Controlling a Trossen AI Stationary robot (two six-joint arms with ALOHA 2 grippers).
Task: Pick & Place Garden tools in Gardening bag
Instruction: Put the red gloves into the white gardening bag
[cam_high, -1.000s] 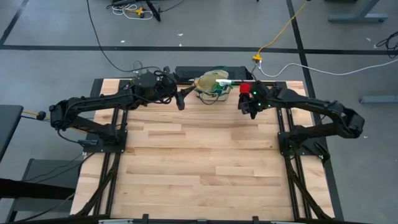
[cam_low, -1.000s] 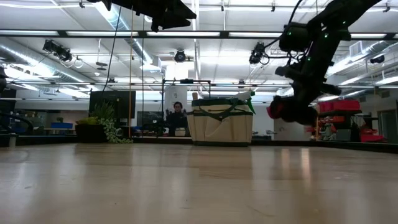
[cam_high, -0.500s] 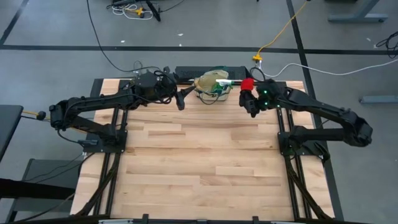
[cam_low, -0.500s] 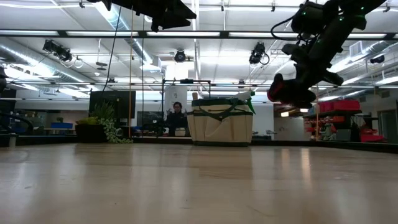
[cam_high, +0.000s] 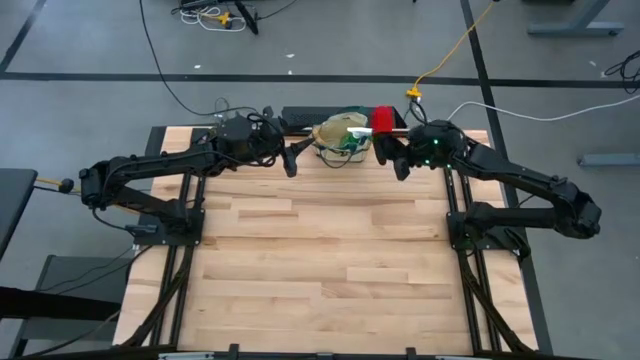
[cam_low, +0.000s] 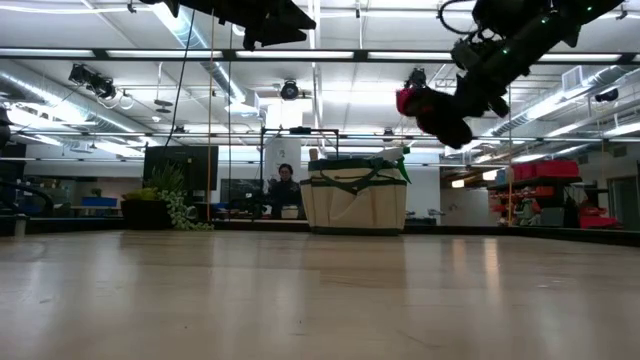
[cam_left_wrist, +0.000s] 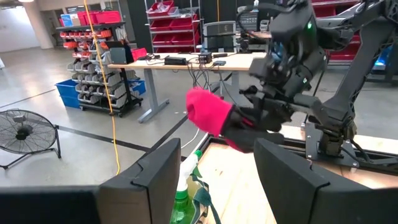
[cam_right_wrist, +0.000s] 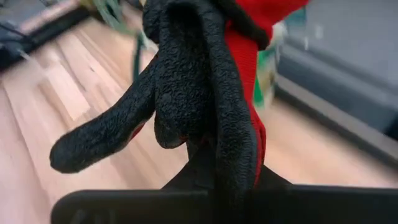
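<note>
The right tool (cam_high: 390, 152) is clamped shut on the red-and-black glove (cam_high: 383, 118), carrying it in the air well above the tabletop (cam_high: 320, 250). The gardening bag (cam_high: 340, 135) stands at the far edge of the tabletop, between the two arms, and serves as the landmark here.

In the high view the glove sits just beside the bag's right end, its red cuff pointing toward the tabletop's far edge and close to the bag's rim, not yet over the opening. In the low view the glove (cam_low: 425, 105) hangs above the level of the bag's top (cam_low: 355, 165) and to its right, so the bag lies down and toward the left arm from the glove. The glove's long axis runs roughly across the line from the right tool to the bag, the black fingers drooping below the pinch as the right wrist view shows (cam_right_wrist: 205, 87).

The left tool (cam_high: 292, 158) waits just beside the bag's left end with its jaws parted and nothing between them. A green spray bottle (cam_left_wrist: 181, 193) pokes up from the bag.

The right arm is plainly the one in play: the coming move is likely a further lift of the glove.
</note>
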